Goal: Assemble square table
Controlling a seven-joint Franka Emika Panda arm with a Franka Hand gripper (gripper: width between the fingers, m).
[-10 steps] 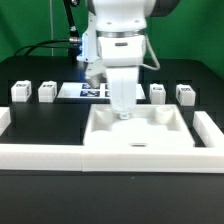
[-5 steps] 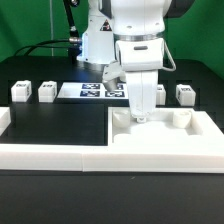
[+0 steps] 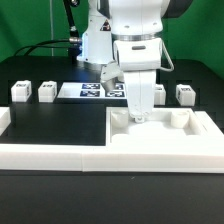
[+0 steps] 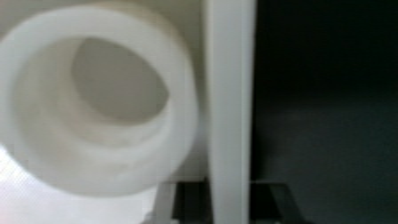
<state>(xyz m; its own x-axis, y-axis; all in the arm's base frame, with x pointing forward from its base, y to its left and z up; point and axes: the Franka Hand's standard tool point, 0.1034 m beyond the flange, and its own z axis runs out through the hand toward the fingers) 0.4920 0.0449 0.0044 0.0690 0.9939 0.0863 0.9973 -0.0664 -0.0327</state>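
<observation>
Since a second ago the tabletop (image 3: pixel 172 138) has slid with the arm from the middle of the counter (image 3: pixel 60 125) over to the exterior view's right; over the last half second I see no further shift. Along the black counter's near edge runs the long white border wall (image 3: pixel 50 158), and the tabletop lies just behind it, hollow side up. Farther back lies the marker board (image 3: pixel 92 90). My tool (image 3: pixel 138 118) reaches down at the tabletop's far side between two corner sockets, pinched almost fully closed on the thin rim (image 4: pixel 228 90). In the wrist view that rim runs beside a round socket (image 4: pixel 98 100). Four legs stand in the back row: two (image 3: pixel 20 92) (image 3: pixel 47 92) at the exterior view's left and two (image 3: pixel 158 93) (image 3: pixel 184 94) at its right.
</observation>
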